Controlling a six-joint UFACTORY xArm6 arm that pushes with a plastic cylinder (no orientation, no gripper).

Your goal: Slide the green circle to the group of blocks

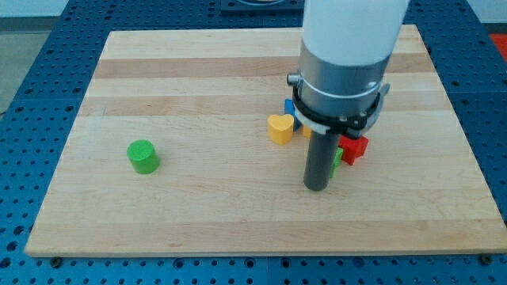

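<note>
The green circle point(143, 156) is a short green cylinder standing alone on the left part of the wooden board point(198, 222). The group of blocks lies right of the board's middle: a yellow heart point(280, 127), a blue block point(289, 106) partly hidden behind the arm, a red block point(354, 148), a sliver of a green block point(337, 158) and a bit of a yellow one point(306, 131). My tip point(317, 187) rests on the board just below the group, touching or nearly touching the green sliver, far to the right of the green circle.
The arm's wide white and grey body point(342, 63) hangs over the group and hides part of it. The board lies on a blue perforated table point(32, 87).
</note>
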